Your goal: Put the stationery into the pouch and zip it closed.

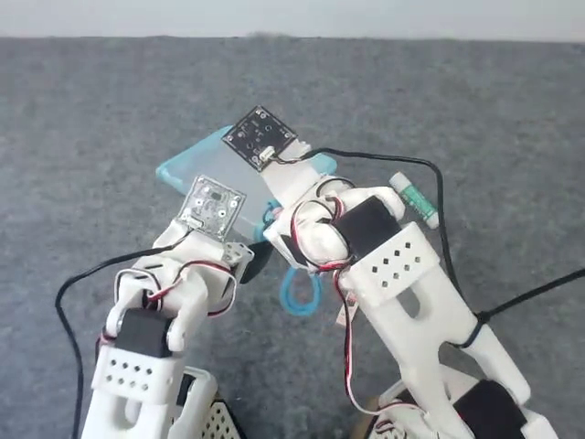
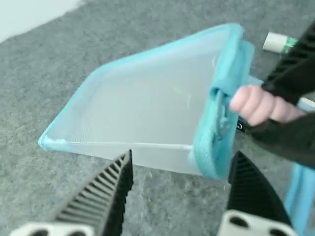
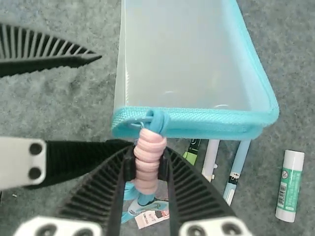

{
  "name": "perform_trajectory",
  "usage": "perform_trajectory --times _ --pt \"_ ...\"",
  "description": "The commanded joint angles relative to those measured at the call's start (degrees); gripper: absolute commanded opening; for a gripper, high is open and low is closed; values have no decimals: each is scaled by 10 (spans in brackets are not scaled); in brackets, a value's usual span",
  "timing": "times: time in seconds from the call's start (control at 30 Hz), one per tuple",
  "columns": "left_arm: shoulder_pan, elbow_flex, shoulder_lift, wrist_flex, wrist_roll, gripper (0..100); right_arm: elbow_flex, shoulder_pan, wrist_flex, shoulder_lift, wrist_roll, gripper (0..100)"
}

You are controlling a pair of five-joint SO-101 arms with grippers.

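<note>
On the left, the left gripper (image 2: 177,189) is held wide open, with nothing between its black ridged jaws. It is set at one long edge of the translucent flat pouch with light blue fabric trim (image 2: 147,105). Whether the pouch is touched by the jaws cannot be told. The pouch's zip end is held up off the grey felt-like table cover (image 1: 91,110).

Further right, at the pouch's zip end, the right gripper (image 3: 147,156) is clamped tight on the pink ridged zipper pull (image 3: 146,172), which is joined to the blue zip band. A light blue cord loop (image 1: 302,293) hangs down from the pull, and a small paper tag (image 3: 147,217) is seen beside it.

By the zip end, partly tucked beneath it, a white pen (image 3: 211,160) and a light blue pen (image 3: 236,169) are laid side by side. A dark green item (image 3: 192,150), whose kind cannot be told, is laid next to them.

Farthest right, a white glue stick with a green label (image 3: 290,184) is laid on the cover, near the pens and apart from the pouch.
</note>
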Motion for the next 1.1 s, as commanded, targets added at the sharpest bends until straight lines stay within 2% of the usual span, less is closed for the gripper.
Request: perform_trajectory --times 0.0,0.2,0.47,0.7,0.9,1.07 --pt "-26 -12 33 -31 11 301 -35 -5 22 -5 13 6" --pt "-67 -13 74 -68 9 301 -29 -1 34 -7 19 6" --pt "-104 -13 81 -90 11 301 47 -1 29 -15 42 6" --pt "-138 -10 82 -108 11 300 87 -1 36 -124 70 6" --pt "-142 -10 83 -108 11 299 114 0 58 -194 76 6" --pt "-145 -10 83 -108 11 299 115 45 65 -204 91 6"
